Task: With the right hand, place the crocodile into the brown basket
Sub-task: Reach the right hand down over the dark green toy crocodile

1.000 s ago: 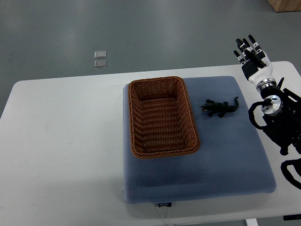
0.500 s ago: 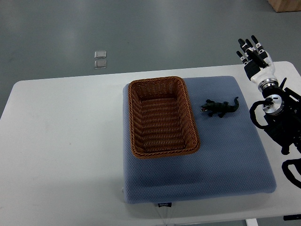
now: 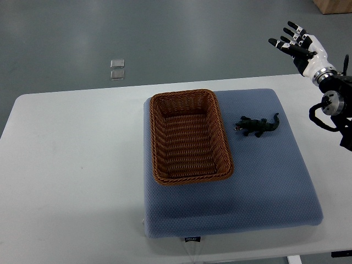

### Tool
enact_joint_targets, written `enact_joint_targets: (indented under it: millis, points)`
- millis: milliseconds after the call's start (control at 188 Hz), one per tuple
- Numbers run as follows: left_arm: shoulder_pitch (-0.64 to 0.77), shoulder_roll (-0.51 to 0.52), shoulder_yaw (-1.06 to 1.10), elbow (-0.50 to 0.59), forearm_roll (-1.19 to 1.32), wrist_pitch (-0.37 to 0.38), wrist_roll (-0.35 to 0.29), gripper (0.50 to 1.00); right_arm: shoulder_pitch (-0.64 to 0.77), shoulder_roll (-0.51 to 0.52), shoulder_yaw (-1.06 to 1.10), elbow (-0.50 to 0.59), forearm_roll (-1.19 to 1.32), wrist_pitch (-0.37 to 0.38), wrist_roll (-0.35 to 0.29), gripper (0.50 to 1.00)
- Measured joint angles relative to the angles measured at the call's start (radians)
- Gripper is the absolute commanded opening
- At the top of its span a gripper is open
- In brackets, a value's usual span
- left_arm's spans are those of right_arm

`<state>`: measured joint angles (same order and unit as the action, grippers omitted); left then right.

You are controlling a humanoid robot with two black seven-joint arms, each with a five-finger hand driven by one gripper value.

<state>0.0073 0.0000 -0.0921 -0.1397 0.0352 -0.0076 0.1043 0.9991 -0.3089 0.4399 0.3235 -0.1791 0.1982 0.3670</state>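
One robot hand (image 3: 300, 47), the right, hovers empty with fingers spread near the far right corner of the desk (image 3: 71, 165). Well apart from it, the crocodile (image 3: 257, 126) lies on a blue mat (image 3: 264, 184), just right of the brown basket (image 3: 184, 94), not touching it.

— How is the light looking?
— Soft, even light is coming from overhead. The white worktop (image 3: 71, 165) is showing bright, without glare.
— Any shadows?
— The pad (image 3: 264, 181) is casting a thin, soft one along its front edge, and the basket (image 3: 190, 137) is shading its own inside slightly. Pale sheen is lying on the floor (image 3: 165, 33). Everything is reading sharp, edge to edge.
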Motion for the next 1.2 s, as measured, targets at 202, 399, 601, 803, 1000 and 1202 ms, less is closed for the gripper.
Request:
enact_joint_targets:
  millis: [202,399,601,803,1000,1202]
  points:
    - [0.000,0.000,0.002,0.000,0.000,0.000,0.000,1.000,0.035,-0.151,-0.031,0.163,-0.526,0.040,0.003,0.928]
    - [0.000,0.000,0.002,0.000,0.000,0.000,0.000,1.000,0.045,-0.294,-0.041,0.418,-0.969,0.121,0.012,0.928]
    - [-0.001,0.000,0.002,0.000,0.000,0.000,0.000,1.000,0.112,-0.339,-0.132,0.550,-1.227,0.220,0.014,0.926]
    - [-0.001,0.000,0.003,0.000,0.000,0.000,0.000,1.000,0.167,-0.310,-0.350,0.585,-1.335,0.187,-0.013,0.917]
    - [0.000,0.000,0.002,0.000,0.000,0.000,0.000,1.000,0.170,-0.247,-0.435,0.563,-1.345,0.129,-0.096,0.889]
    - [-0.001,0.000,0.002,0.000,0.000,0.000,0.000,1.000,0.147,-0.220,-0.438,0.506,-1.343,0.093,-0.191,0.862]
